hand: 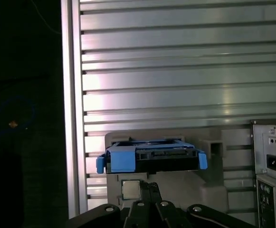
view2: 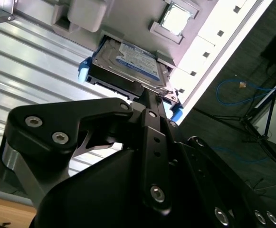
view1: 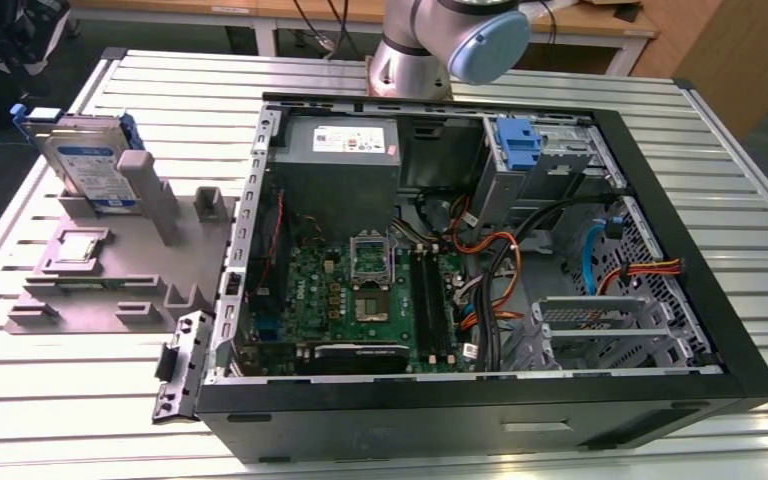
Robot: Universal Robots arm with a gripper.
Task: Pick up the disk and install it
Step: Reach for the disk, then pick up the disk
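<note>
Disk (view1: 85, 160) on end in grey holder (view1: 97, 290), long axis vertical; hand (hand: 150, 186) closed, empty.

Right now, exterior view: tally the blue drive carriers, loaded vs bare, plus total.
Loaded, the disk, upright in the grey fixture: 1
Bare: 0
Total: 1

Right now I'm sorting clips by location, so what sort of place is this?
Likely a robotics lab or workshop bench for computer assembly: an open computer case lies on a slatted metal table, the disk stands in a grey holder beside it, and a robot arm stands beyond the case.
</note>
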